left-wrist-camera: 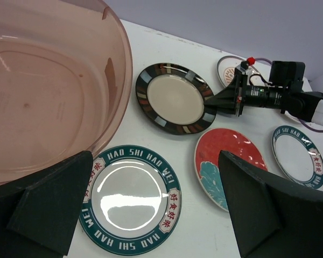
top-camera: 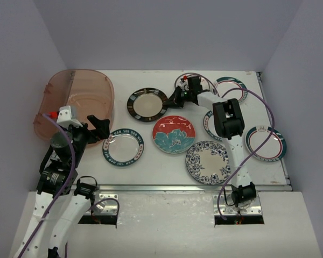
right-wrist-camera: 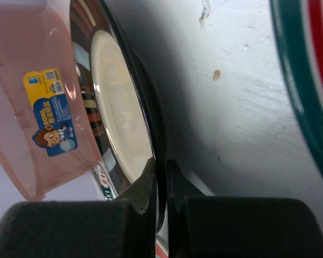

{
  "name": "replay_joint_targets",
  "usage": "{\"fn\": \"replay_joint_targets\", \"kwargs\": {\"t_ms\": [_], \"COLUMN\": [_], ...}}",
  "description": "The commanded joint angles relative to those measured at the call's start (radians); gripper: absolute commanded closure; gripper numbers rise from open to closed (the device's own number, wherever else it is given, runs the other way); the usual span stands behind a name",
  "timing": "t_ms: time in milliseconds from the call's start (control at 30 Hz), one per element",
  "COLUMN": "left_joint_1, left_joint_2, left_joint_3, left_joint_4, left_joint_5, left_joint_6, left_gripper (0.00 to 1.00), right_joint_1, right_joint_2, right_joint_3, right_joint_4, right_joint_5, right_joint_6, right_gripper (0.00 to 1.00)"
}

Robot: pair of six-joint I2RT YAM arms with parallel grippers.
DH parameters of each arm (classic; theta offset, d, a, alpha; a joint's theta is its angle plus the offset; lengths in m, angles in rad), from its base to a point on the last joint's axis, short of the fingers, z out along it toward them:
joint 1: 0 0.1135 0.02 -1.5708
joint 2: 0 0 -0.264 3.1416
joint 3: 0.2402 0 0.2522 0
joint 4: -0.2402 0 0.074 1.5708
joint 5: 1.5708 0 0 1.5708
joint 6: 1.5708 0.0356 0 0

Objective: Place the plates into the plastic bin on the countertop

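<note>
The plastic bin stands at the back left, and no plate shows inside it in the left wrist view. My right gripper is shut on the right rim of the black-rimmed plate; the right wrist view shows the rim pinched between its jaws. My left gripper is open and empty beside the bin, above the teal-rimmed lettered plate. A red-and-teal floral plate and a blue floral plate lie mid-table.
A green-and-red rimmed plate lies at the right edge. A second teal lettered plate lies partly under the right arm, and another plate lies at the back right. The metal front rail bounds the countertop.
</note>
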Motion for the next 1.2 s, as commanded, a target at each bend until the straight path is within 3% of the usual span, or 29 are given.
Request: {"fn": "replay_joint_targets", "kwargs": {"t_ms": [0,233,400,567,733,900,933,1000,1133,1167], "left_joint_1": [-0.001,-0.001,-0.001,-0.001,-0.001,-0.001,0.0,0.0,0.0,0.0], "left_joint_2": [-0.007,0.068,0.176,0.354,0.487,0.546,0.554,0.572,0.584,0.585], "left_joint_3": [-0.002,0.038,0.122,0.225,0.262,0.258,0.263,0.27,0.28,0.279], "left_joint_4": [0.039,0.041,0.082,0.101,0.163,0.278,0.284,0.311,0.362,0.371], "left_joint_5": [-0.004,0.091,0.267,0.397,0.508,0.601,0.601,0.626,0.65,0.654], "left_joint_6": [0.007,0.011,-0.073,-0.13,-0.158,-0.223,-0.224,-0.234,-0.258,-0.263], "left_gripper": [0.0,0.0,0.0,0.0,0.03,0.26,0.26,0.52,0.81,0.84], "right_joint_1": [0.0,-0.035,-0.042,-0.05,-0.072,-0.073,-0.073,-0.075,-0.073,-0.073], "right_joint_2": [-0.161,-0.396,-0.547,-0.7,-0.764,-0.814,-0.821,-0.832,-0.837,-0.84], "right_joint_3": [-0.008,-0.093,-0.204,-0.317,-0.379,-0.425,-0.43,-0.438,-0.449,-0.452], "right_joint_4": [0.06,0.105,0.102,0.173,0.368,0.409,0.411,0.41,0.422,0.424], "right_joint_5": [-0.001,-0.042,-0.089,-0.258,-0.452,-0.499,-0.5,-0.499,-0.503,-0.502], "right_joint_6": [0.061,0.059,0.018,0.011,0.151,0.172,0.173,0.172,0.184,0.185], "right_gripper": [1.0,1.0,1.0,1.0,1.0,1.0,1.0,1.0,1.0,1.0]}}
